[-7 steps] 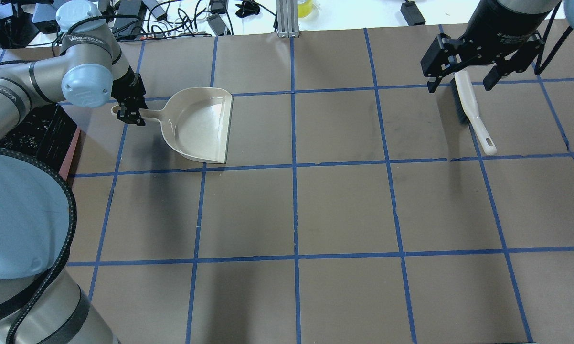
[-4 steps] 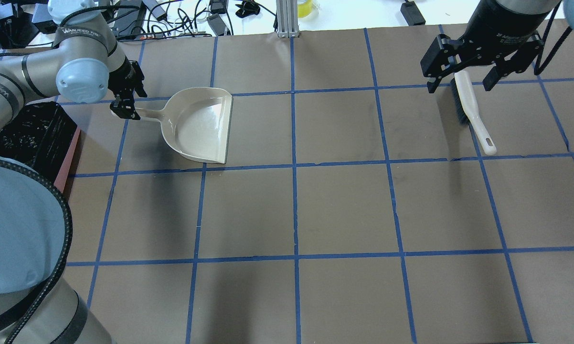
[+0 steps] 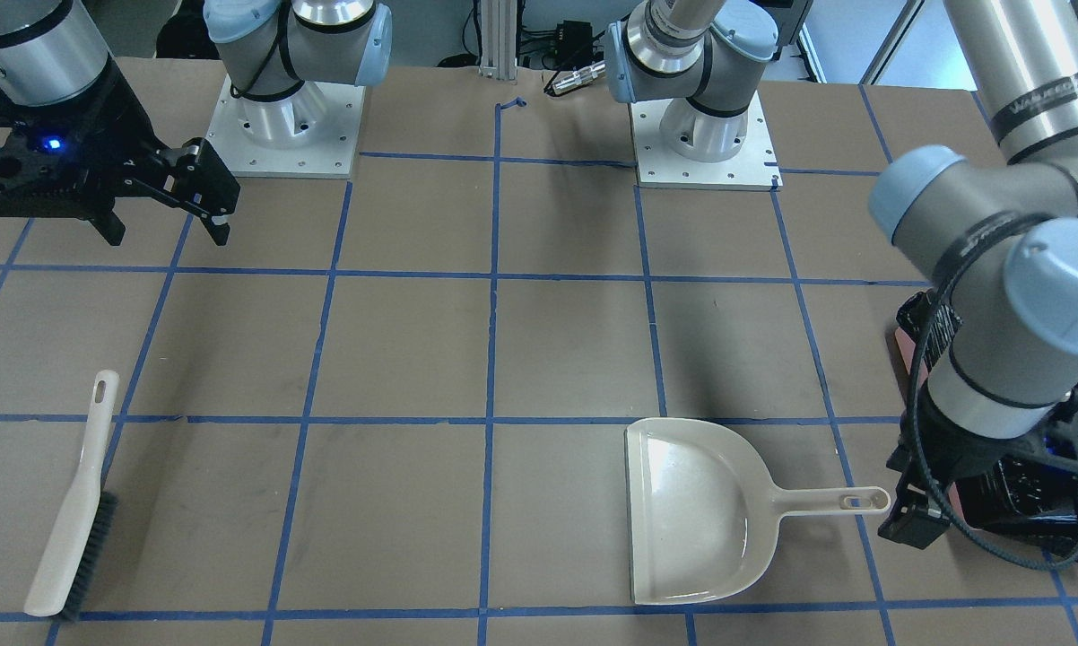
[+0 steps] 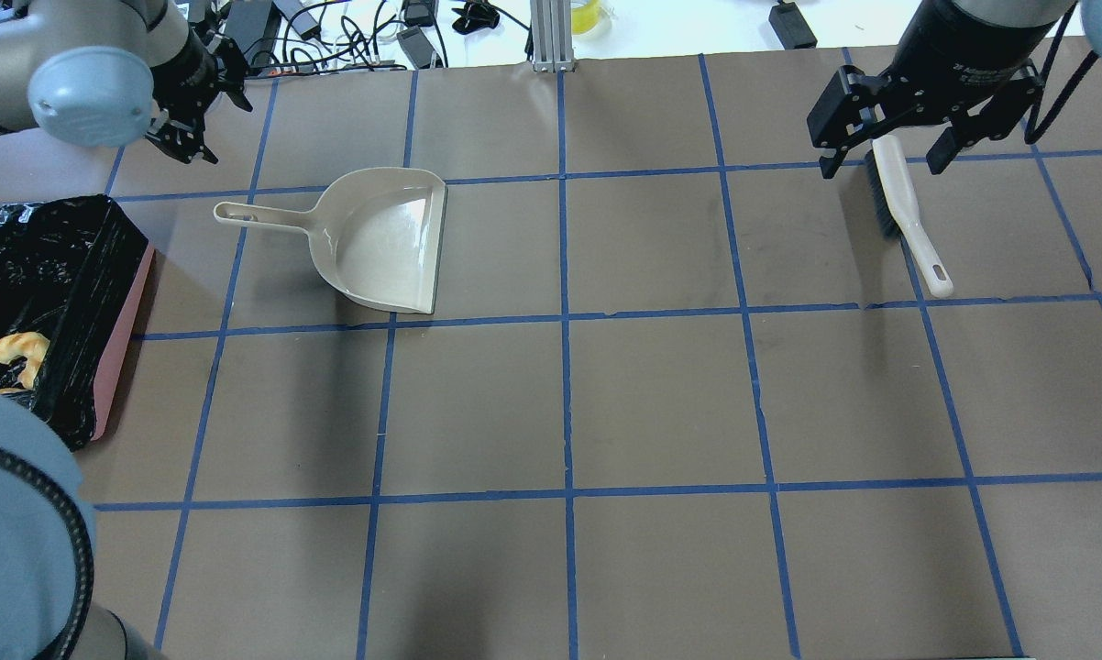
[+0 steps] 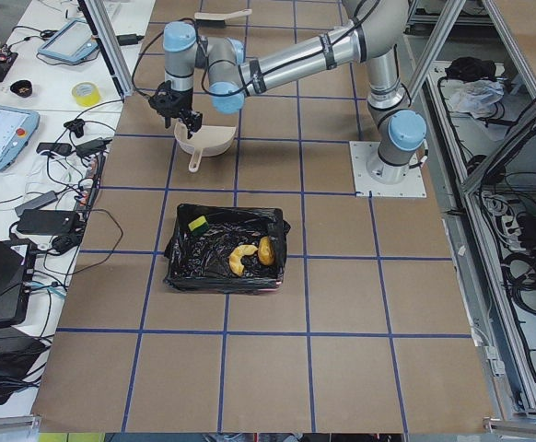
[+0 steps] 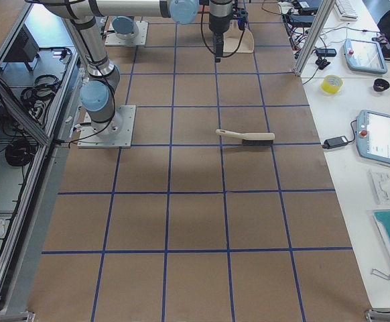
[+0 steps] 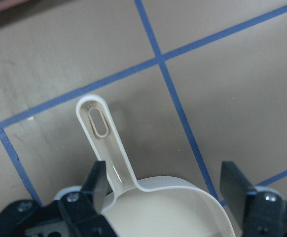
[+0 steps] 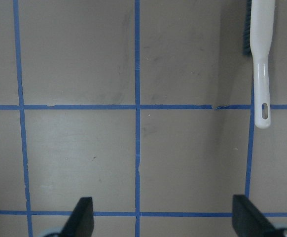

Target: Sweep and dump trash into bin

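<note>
The bin [image 5: 187, 261], a pink tub lined with a black bag, stands at the table's left edge [image 4: 122, 330]. The trash lies inside it: a golden oval lump [image 5: 266, 250], a pale crescent [image 5: 240, 260] [image 4: 15, 353] and a yellow block with a green side [image 5: 196, 223]. My left gripper [image 4: 204, 124] hangs open above the beige dustpan's handle [image 7: 101, 143], not touching it. The dustpan [image 4: 381, 243] lies flat and holds nothing. My right gripper [image 4: 890, 137] is open, raised over the bristle end of the hand brush [image 4: 909, 215], which lies on the table.
Cables, power bricks and a tape roll [image 4: 588, 14] line the far edge beyond the mat. Both arm bases [image 3: 705, 126] sit at the robot's side. In the front view the left arm's elbow [image 3: 1023, 305] hangs over the bin.
My left gripper has left the dustpan handle, rising and moving back toward the far left corner, which uncovers the bin. The dustpan, the brush and the right gripper stay put.
</note>
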